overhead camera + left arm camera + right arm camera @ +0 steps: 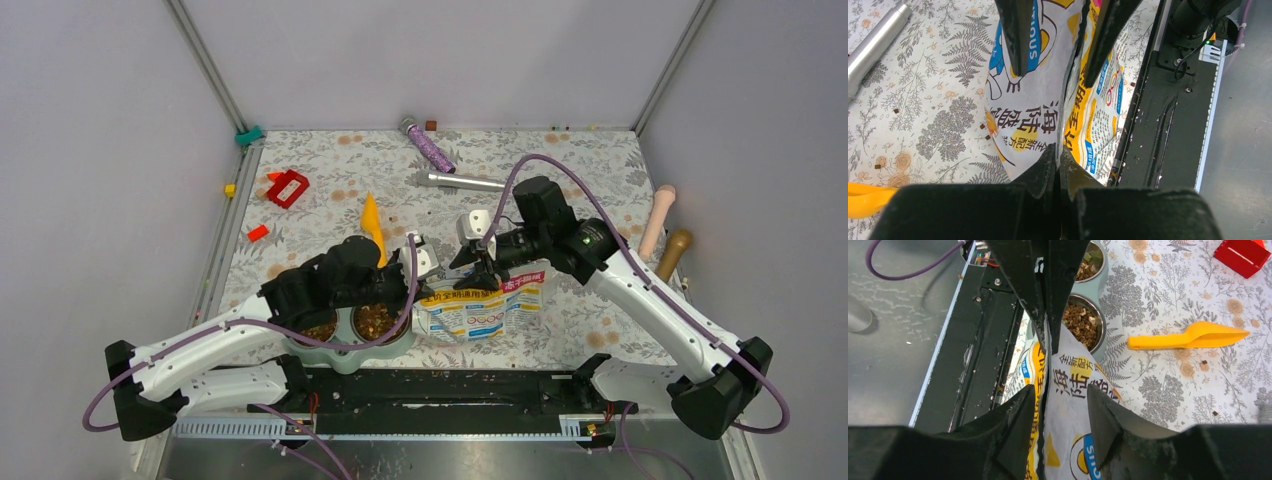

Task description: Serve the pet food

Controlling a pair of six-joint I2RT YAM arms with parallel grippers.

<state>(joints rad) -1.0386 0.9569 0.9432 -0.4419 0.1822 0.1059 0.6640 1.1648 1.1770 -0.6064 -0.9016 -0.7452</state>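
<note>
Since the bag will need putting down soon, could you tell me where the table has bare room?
Bare cloth lies at the far right, between the silver cylinder and the cloth's right edge, and at the back left, between the red block and the purple tube. The near middle is crowded: feeder, orange scoop, bag.

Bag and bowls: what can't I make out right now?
- Bag contents: no view looks inside; the left gripper pinches its top edge.
- Feeder bowls, top view: the left arm covers part of both.
- Far bowl, right wrist view: cut by the frame's top edge and the left gripper's fingers.
- Right gripper: fingers straddle the bag; contact unclear.
</note>
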